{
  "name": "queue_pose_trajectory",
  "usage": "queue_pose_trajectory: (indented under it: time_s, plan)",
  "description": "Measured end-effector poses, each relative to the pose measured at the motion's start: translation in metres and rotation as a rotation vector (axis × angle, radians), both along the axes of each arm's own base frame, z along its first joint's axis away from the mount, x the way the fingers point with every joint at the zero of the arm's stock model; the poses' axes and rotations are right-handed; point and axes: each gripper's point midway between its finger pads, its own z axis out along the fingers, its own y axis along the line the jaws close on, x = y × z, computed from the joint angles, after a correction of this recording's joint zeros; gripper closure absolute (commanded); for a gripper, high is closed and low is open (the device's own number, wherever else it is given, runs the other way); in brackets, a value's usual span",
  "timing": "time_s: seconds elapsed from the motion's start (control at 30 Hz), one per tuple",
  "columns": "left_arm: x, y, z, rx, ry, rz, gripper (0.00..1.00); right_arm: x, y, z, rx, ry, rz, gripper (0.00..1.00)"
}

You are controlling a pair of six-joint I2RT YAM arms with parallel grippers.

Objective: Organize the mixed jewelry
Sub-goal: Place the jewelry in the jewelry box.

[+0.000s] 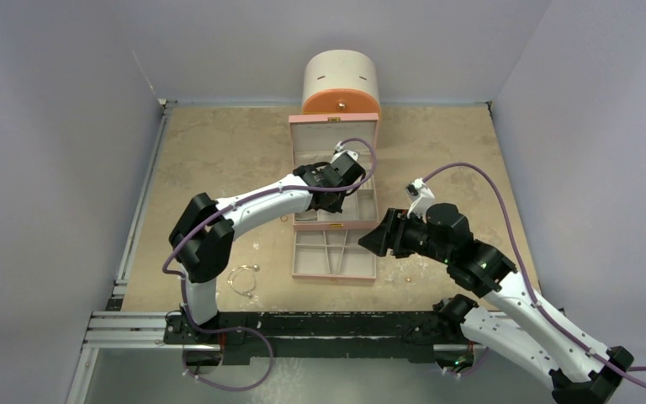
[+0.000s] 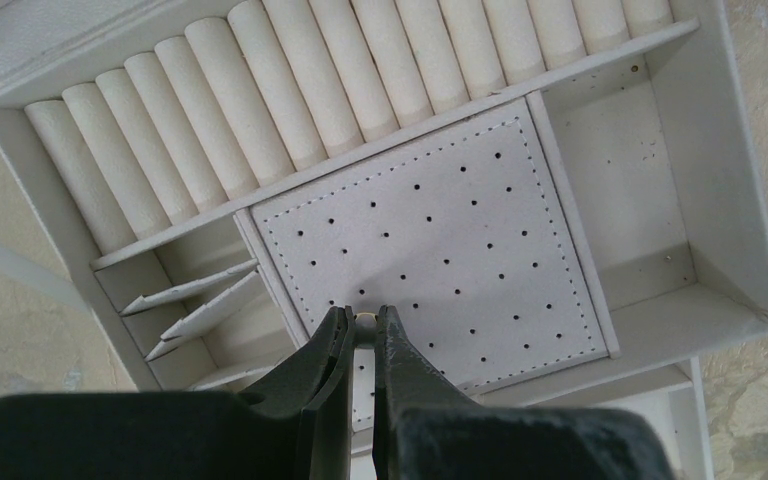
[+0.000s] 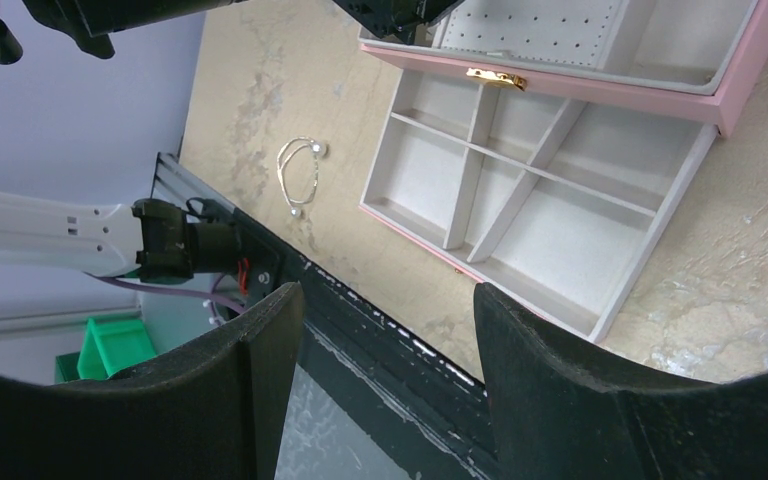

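My left pincer (image 2: 363, 328) pinches a tiny gold stud (image 2: 364, 318), tips low over the perforated panel (image 2: 440, 230) so its post can find a hole; my right pincer (image 3: 385, 305) hangs wide and empty, while the wire bangle (image 3: 300, 175) lies on the table (image 3: 250, 80) beside the box (image 3: 740, 95)

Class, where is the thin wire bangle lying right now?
In the top view the bangle lies on the table lower left, between the left arm's base and the box's open tray.
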Motion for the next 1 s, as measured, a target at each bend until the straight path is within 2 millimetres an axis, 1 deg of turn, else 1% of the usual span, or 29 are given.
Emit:
queue_pose_trajectory:
  time_s: [0.37,0.83,1.0]
  plan:
    - [0.0001,-0.0019,-0.0042,-0.001,0.007,-0.003,1.00,0.0000,0.0000,0.0000,0.000,0.000,0.000,0.34]
    - [0.0003,-0.0014,-0.0043,0.001,0.005,-0.002,1.00,0.0000,0.0000,0.0000,0.000,0.001,0.000,0.34]
    - [0.0007,-0.0001,-0.0076,0.005,0.000,0.003,1.00,0.0000,0.0000,0.0000,0.001,0.001,-0.001,0.33]
